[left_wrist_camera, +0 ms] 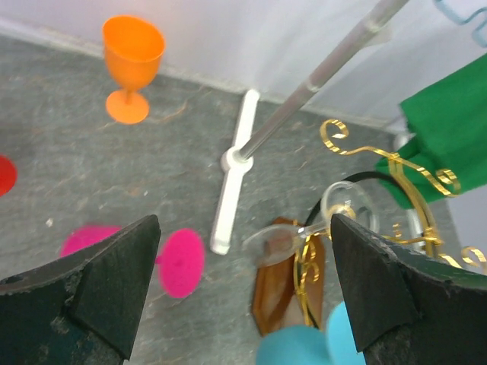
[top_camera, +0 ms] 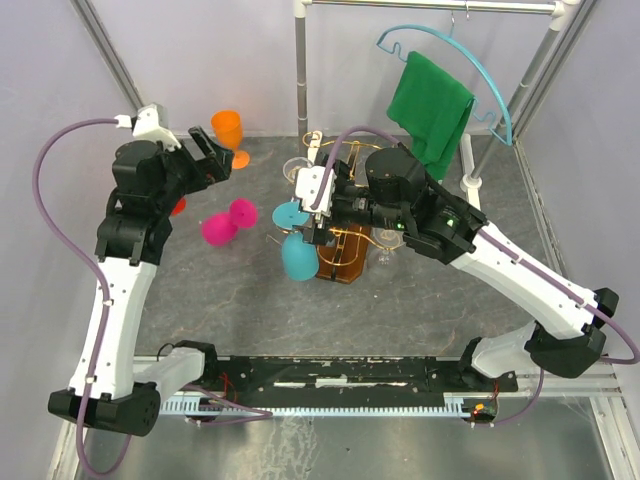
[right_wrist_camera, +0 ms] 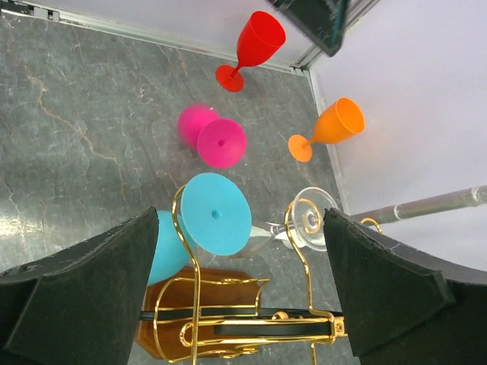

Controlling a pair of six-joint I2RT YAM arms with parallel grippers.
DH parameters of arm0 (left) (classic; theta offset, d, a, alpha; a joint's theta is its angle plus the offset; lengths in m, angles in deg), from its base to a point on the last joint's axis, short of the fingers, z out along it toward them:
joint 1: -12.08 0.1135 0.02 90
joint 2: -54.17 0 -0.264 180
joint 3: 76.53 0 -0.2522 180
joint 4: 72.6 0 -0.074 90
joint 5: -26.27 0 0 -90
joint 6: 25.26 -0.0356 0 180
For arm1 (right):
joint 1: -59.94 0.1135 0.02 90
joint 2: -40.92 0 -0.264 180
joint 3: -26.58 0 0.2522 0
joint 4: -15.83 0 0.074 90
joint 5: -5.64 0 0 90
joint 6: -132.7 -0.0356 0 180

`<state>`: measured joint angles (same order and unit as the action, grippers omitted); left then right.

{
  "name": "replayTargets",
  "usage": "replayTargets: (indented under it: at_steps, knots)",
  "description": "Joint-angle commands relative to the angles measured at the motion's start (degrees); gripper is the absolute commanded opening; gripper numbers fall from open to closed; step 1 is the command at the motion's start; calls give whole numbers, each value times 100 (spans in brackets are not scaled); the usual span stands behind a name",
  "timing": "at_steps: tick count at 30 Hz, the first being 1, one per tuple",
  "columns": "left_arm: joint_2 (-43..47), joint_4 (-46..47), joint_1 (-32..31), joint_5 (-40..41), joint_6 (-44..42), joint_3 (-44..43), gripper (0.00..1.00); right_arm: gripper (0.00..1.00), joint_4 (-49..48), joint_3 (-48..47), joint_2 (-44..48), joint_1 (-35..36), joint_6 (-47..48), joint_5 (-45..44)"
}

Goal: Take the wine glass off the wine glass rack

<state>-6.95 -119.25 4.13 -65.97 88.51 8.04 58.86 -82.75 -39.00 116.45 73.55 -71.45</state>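
The wine glass rack, gold wire arms on a brown wooden base point(top_camera: 350, 262), stands mid-table. A blue wine glass point(top_camera: 297, 255) hangs tilted from one gold arm; its foot point(right_wrist_camera: 217, 213) faces the right wrist camera. A clear wine glass point(right_wrist_camera: 312, 222) hangs on the neighbouring curl and also shows in the left wrist view point(left_wrist_camera: 304, 232). My right gripper point(top_camera: 322, 222) is open just above the rack, its jaws point(right_wrist_camera: 240, 220) either side of both hanging glasses and touching neither. My left gripper point(top_camera: 222, 158) is open and empty at the back left point(left_wrist_camera: 243, 224).
A pink glass point(top_camera: 228, 222) lies on its side left of the rack. An orange glass point(top_camera: 230, 135) stands at the back. A red glass point(right_wrist_camera: 255, 46) stands by the left arm. The grey clothes rail point(top_camera: 300, 70) with a green towel point(top_camera: 430, 105) stands behind the rack.
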Motion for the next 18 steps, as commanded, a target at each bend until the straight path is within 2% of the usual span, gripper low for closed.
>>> replayTargets:
  at_steps: [1,4,7,10,15,18]
  knots:
    - [234,479,17,736,-412,513,99,96,-318,-150,1,18,-317,-212]
    - [45,317,30,1109,-319,668,99,96,-243,-178,7,13,-415,-290]
    - [-324,-76,118,1334,184,734,99,96,-143,-199,32,9,-511,-419]
    - [-610,-256,351,1138,803,940,99,97,-52,-180,62,10,-555,-482]
    - [-906,-424,912,235,2168,1507,99,97,-88,84,234,11,-515,-558]
    - [-849,-434,958,388,2777,1813,99,98,-172,282,389,15,-457,-612]
